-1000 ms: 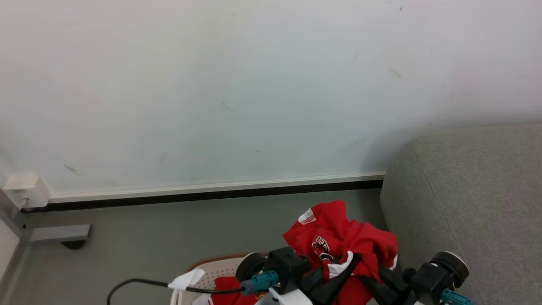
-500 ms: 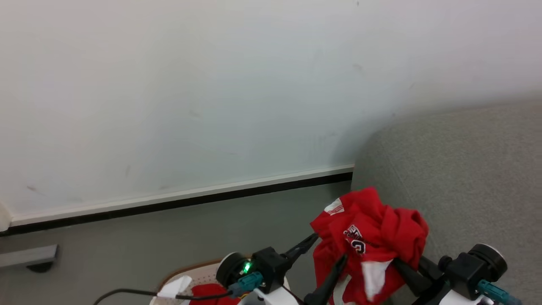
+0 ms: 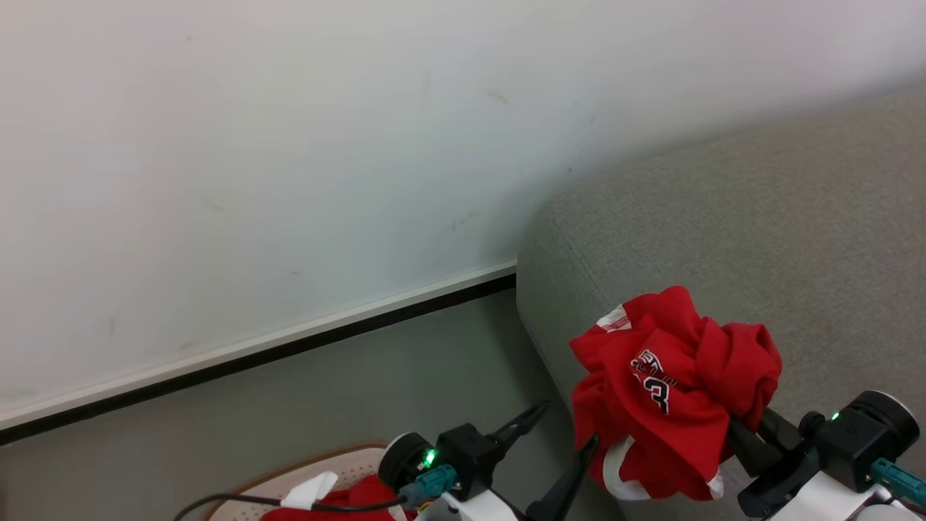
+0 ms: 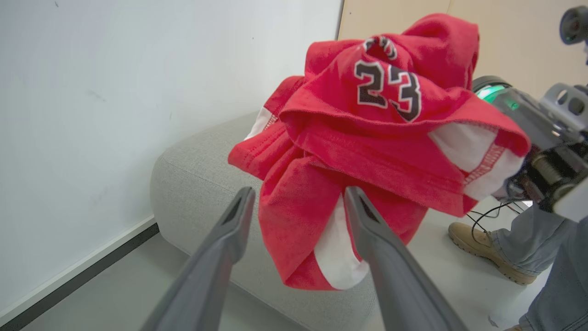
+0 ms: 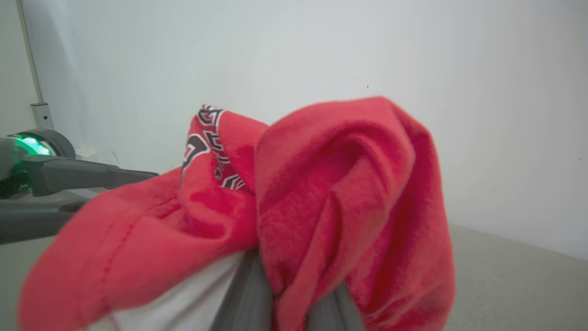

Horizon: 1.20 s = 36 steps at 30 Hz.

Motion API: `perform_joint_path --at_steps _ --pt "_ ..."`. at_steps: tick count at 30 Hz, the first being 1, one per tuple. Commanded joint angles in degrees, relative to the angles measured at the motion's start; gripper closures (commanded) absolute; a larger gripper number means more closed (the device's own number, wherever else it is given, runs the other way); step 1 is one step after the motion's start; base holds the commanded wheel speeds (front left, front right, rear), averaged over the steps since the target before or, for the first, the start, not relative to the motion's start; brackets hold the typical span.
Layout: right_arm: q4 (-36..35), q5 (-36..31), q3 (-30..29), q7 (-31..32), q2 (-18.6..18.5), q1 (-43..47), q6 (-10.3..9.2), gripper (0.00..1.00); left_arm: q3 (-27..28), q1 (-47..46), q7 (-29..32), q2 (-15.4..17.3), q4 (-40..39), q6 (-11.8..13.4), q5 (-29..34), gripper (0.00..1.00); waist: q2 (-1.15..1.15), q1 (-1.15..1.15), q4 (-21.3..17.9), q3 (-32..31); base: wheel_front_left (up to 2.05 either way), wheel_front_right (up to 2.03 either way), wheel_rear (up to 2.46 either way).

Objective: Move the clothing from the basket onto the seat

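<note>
The right claw [image 3: 749, 438] grips the red clothing [image 3: 673, 391] by the sofa [image 3: 759, 217] edge. The left claw [image 3: 568, 425], at 8 o'clock of it, is open.

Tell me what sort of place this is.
Probably an indoor room set up like a living space, perhaps in a lab or office. A light grey sofa stands by a plain white wall with a skirting strip, and a laundry basket sits on the smooth grey floor.
</note>
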Motion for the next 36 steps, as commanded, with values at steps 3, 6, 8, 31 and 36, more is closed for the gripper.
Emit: perform_joint_path --at_steps 3,6,8,31,36 --pt "-0.33 -0.06 -0.96 0.01 -0.33 0.19 -0.13 1.0 -0.34 -0.88 -0.44 -0.08 0.44 0.11 -0.37 0.0 0.0 0.0 -1.22 1.39 0.0 0.0 0.0" --pt "-0.1 -0.06 -2.48 0.01 -0.08 -0.1 -0.13 1.0 -0.77 -1.79 -0.25 -0.36 0.85 0.1 -0.66 0.0 0.0 0.0 -1.49 2.76 0.0 0.0 0.0" --pt "0.02 0.66 -3.82 0.01 0.1 -0.93 -0.14 1.0 -1.03 -2.9 0.21 -0.41 0.92 0.29 -0.42 0.0 0.0 0.0 -1.45 4.51 0.0 0.0 0.0" --pt "27.71 4.47 -36.68 0.01 -5.73 -37.05 -0.14 1.0 1.5 -21.27 2.39 2.14 -2.28 3.23 5.7 0.0 0.0 0.0 12.96 39.33 0.0 0.0 0.0" --pt "37.37 5.1 -39.38 0.01 -7.35 -42.53 -0.14 1.0 2.37 -19.85 1.98 2.9 -4.5 5.19 5.31 0.0 0.0 0.0 15.94 42.44 0.0 0.0 0.0"
